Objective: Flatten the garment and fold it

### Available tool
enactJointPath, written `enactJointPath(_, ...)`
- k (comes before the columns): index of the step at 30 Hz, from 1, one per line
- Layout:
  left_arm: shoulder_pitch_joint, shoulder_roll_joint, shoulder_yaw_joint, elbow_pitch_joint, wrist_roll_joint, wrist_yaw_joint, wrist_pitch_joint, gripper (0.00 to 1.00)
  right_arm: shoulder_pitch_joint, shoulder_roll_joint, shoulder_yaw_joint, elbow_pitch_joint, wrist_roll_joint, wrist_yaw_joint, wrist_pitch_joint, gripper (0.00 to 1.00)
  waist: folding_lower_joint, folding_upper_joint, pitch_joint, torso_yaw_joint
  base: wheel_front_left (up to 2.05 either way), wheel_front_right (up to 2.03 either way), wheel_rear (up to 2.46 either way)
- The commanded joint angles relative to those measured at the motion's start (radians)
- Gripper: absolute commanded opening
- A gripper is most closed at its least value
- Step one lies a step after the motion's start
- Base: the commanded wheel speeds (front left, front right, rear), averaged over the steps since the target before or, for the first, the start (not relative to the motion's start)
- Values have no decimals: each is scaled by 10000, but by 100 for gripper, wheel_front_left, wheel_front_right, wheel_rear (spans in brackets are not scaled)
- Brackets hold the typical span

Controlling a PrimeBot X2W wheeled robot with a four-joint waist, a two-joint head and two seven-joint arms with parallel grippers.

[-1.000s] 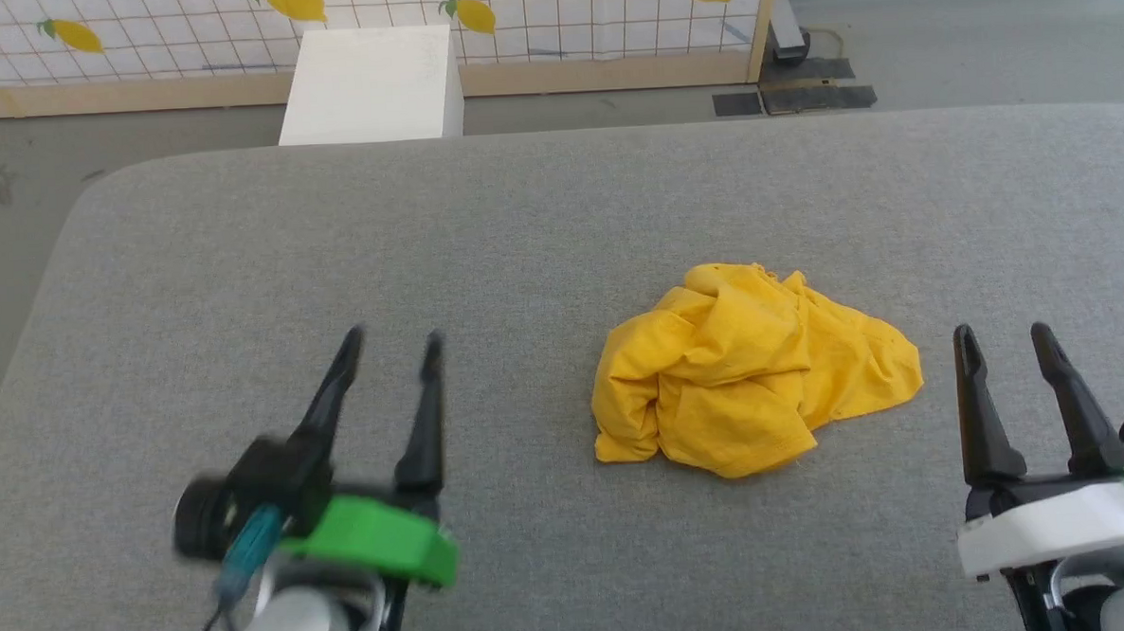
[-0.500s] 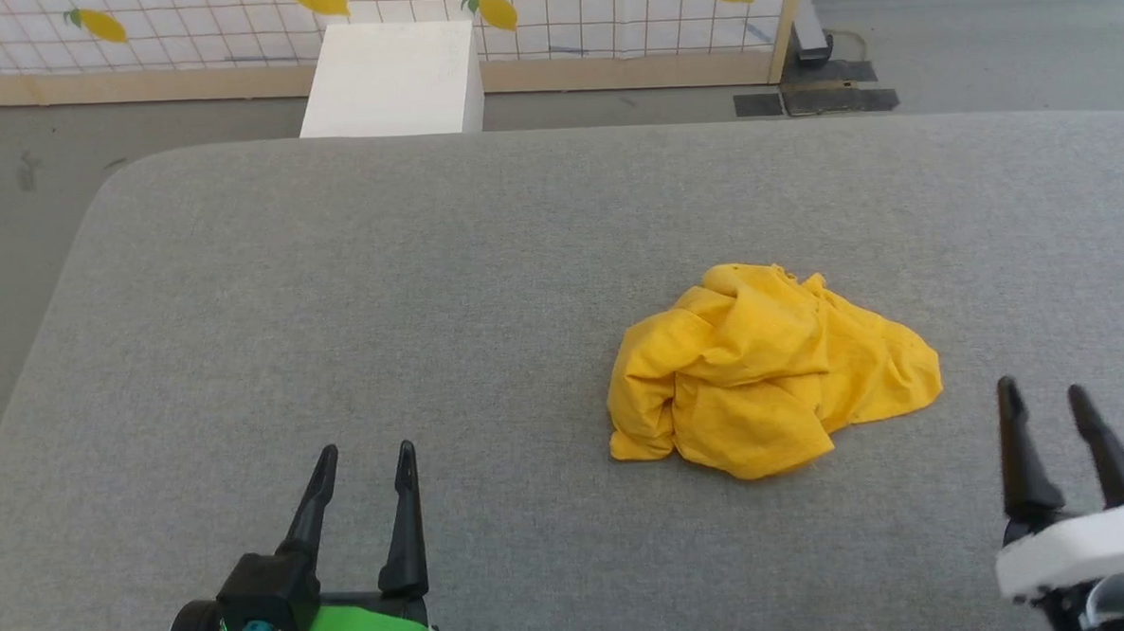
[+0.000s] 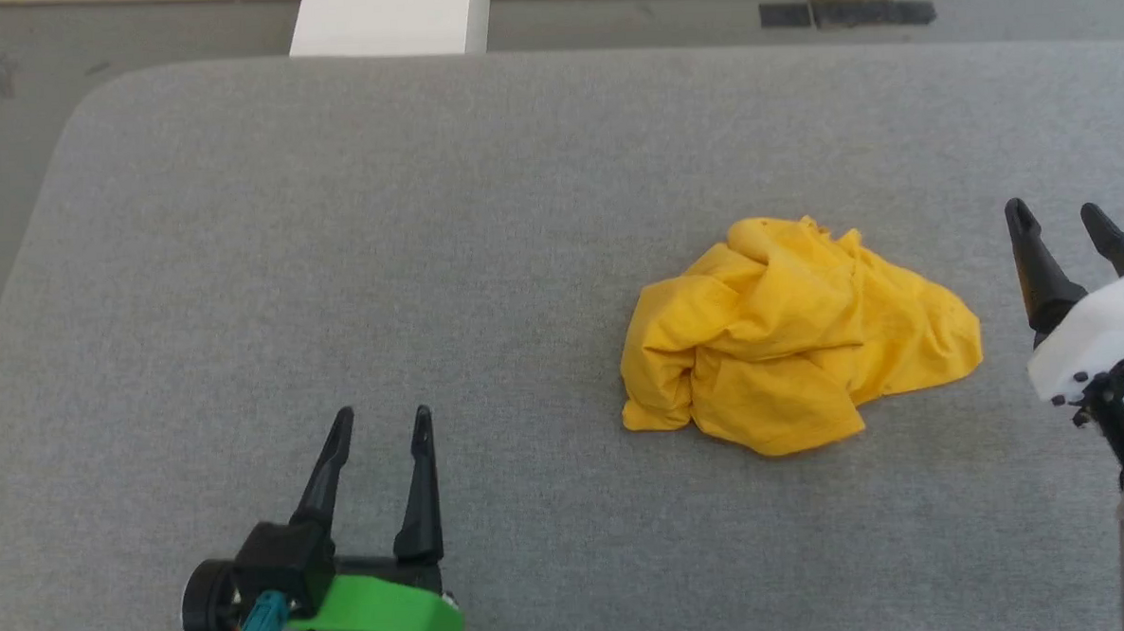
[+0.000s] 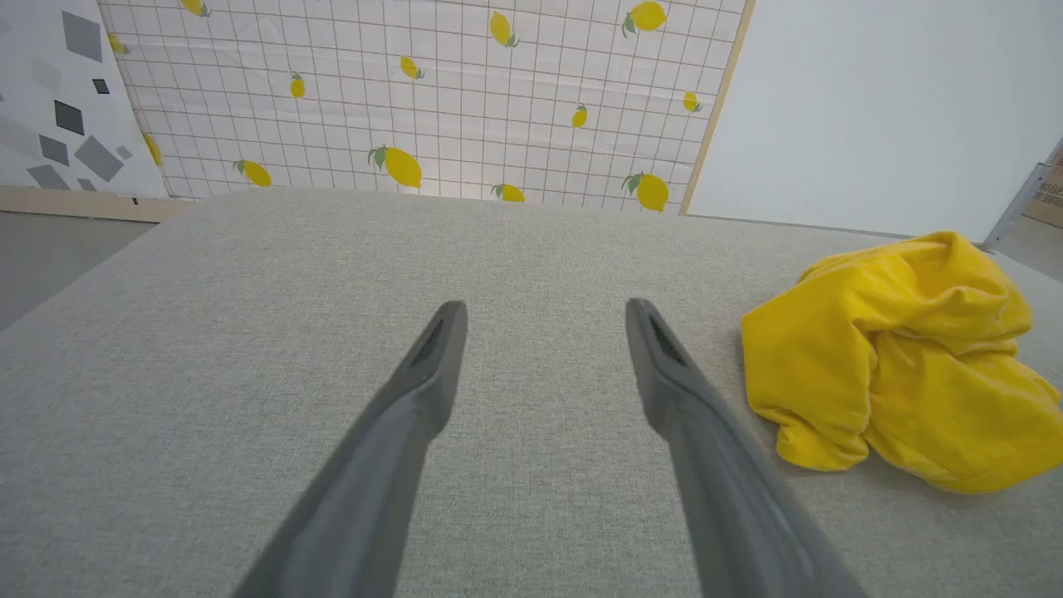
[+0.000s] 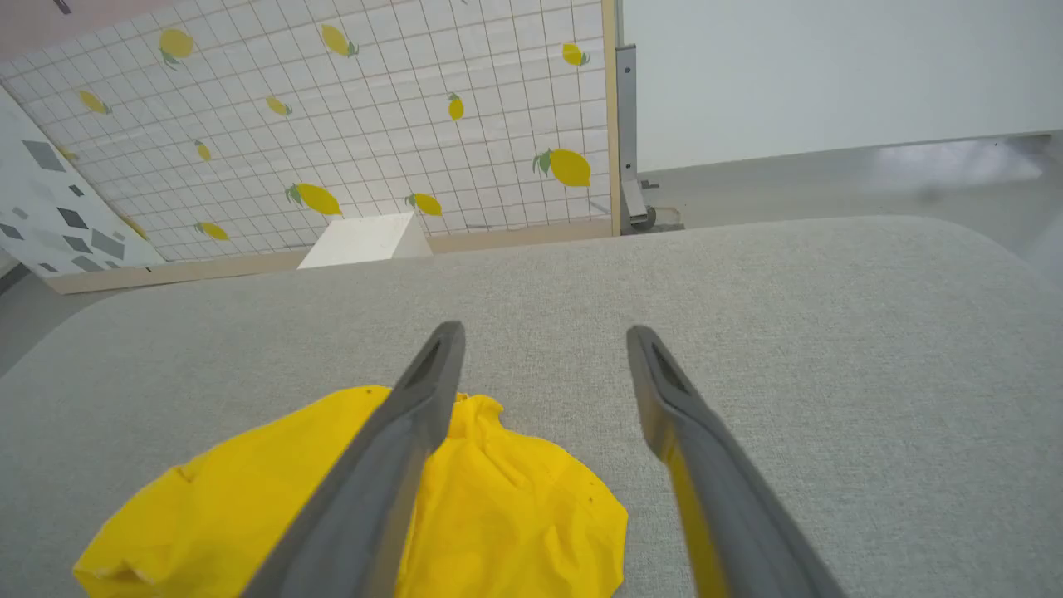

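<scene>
Right jaws now farther forward, beside crumpled, bunched mustard-yellow garment (image 3: pixel 791 343)

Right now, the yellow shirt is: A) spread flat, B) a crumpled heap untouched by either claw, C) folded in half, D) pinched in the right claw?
B: the garment lies bunched on the grey pad, with the left claw and right claw both open, empty and apart from it.
</scene>
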Motion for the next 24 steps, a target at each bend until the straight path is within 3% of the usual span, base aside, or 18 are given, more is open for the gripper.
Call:
enactJointPath(1, -321, -106, 46, 103, 100, -155, -47, 100, -229, -224, 4, 173, -18, -13, 465, 100, 0, 0, 580, 241, 0, 0, 0)
enactJointPath(12, -973, -587, 197, 617, 508, -840, -47, 100, -916, -1040, -135, 1976, -149, -13, 3796, 100, 0, 0, 1390, 949, 0, 0, 0)
enactJointPath(22, -1072, -754, 372, 846, 684, -1111, -47, 100, -840, -1316, 190, 2873, -266, -13, 4426, 100, 0, 0, 1630, 1362, 0, 0, 0)
enactJointPath(23, -1070, -768, 387, 874, 689, -1132, -47, 100, -839, -1334, 201, 2943, -288, -13, 4376, 96, 0, 0, 1602, 1367, 0, 0, 0)
enactJointPath(24, -1060, -785, 406, 913, 696, -1150, -47, 100, -835, -1350, 232, 3017, -308, -13, 4295, 30, 0, 0, 1550, 1360, 0, 0, 0)
